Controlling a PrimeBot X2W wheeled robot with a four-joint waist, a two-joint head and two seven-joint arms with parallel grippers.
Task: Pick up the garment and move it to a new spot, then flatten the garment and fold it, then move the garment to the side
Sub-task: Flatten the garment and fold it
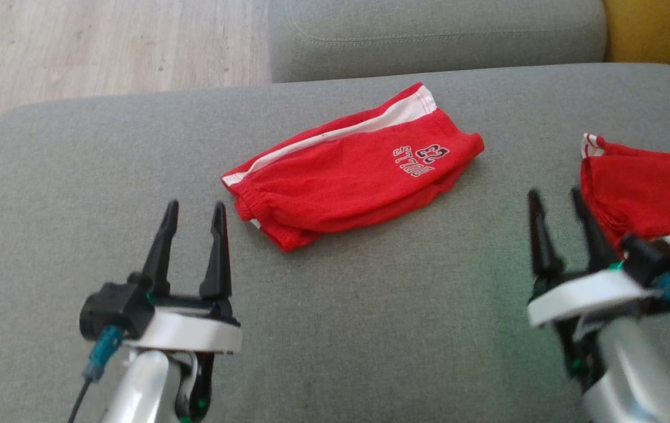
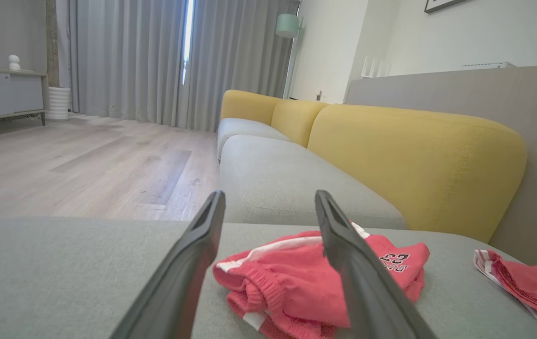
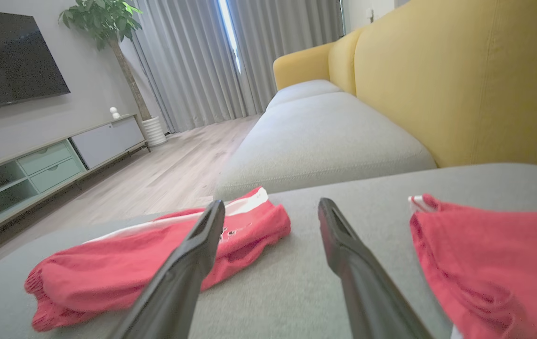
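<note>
The red shorts (image 1: 352, 167), printed with a 23, lie folded in the middle of the grey sofa cushion (image 1: 370, 329), with the white side stripe toward the far edge. The left gripper (image 1: 195, 205) is released, its 2 fingers apart and empty, near the gathered waistband end of the shorts but not touching it. The right gripper (image 1: 555, 192) is likewise spread and holds nothing. It sits between the shorts and a second red garment (image 1: 646, 194) lying just beside its fingers.
</note>
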